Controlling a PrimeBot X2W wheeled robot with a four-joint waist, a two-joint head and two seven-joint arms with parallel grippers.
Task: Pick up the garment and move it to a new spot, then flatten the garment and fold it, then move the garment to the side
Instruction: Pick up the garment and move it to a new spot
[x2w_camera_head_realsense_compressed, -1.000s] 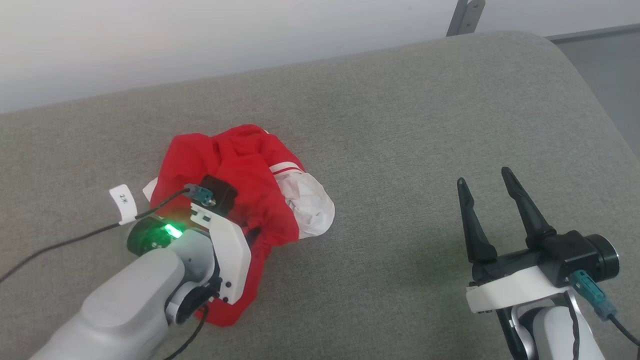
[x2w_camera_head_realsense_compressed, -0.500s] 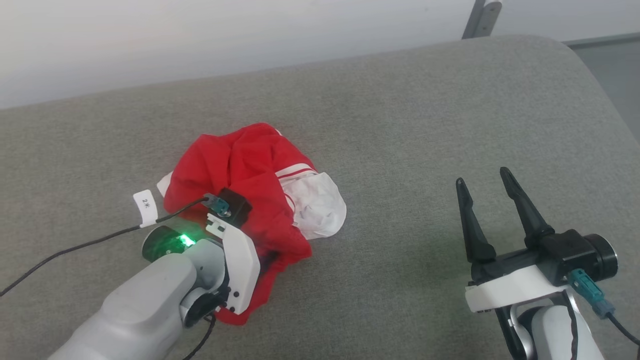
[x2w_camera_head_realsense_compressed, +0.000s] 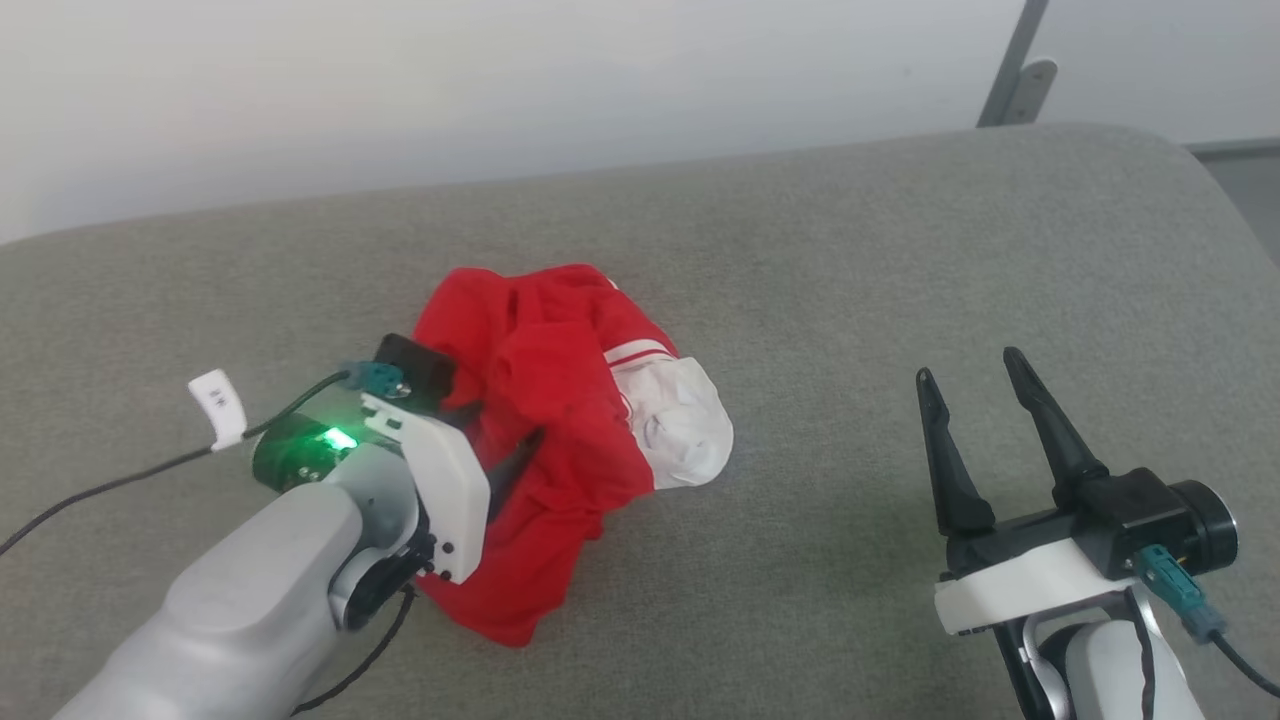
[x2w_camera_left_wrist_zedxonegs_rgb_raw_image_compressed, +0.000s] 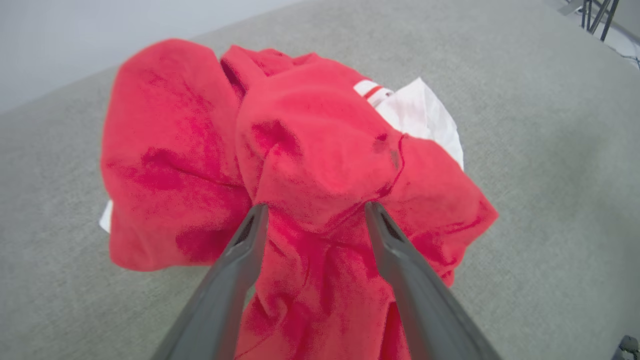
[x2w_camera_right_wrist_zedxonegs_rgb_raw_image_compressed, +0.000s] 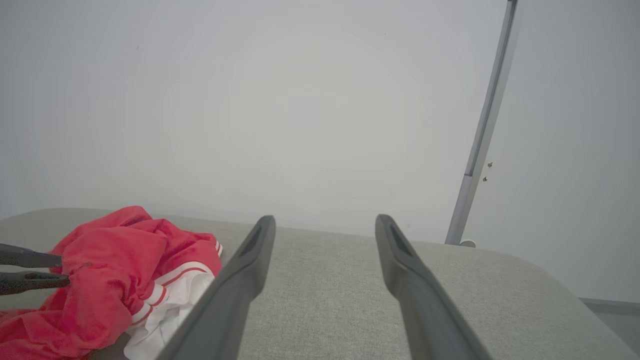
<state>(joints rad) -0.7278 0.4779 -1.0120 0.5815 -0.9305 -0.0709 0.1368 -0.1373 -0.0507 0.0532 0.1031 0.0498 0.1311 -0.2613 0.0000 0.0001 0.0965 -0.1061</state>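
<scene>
Two stages look left for you: flatten-and-fold, then the move aside. The jersey shirt (x2w_camera_head_realsense_compressed: 560, 400) lies crumpled on the grey cushion (x2w_camera_head_realsense_compressed: 850, 250); your left gripper (x2w_camera_left_wrist_zedxonegs_rgb_raw_image_compressed: 315, 212) splays around a red fold, unclamped; your right gripper (x2w_camera_head_realsense_compressed: 968, 364) gapes empty, well apart.

You're looking at what reads as a plain test room or lab. A broad grey woven-fabric padded surface with a rounded corner (x2w_camera_head_realsense_compressed: 850, 250) sits before a plain white wall (x2w_camera_head_realsense_compressed: 500, 80). A slim grey metal post (x2w_camera_head_realsense_compressed: 1012, 62) stands against that wall.
</scene>
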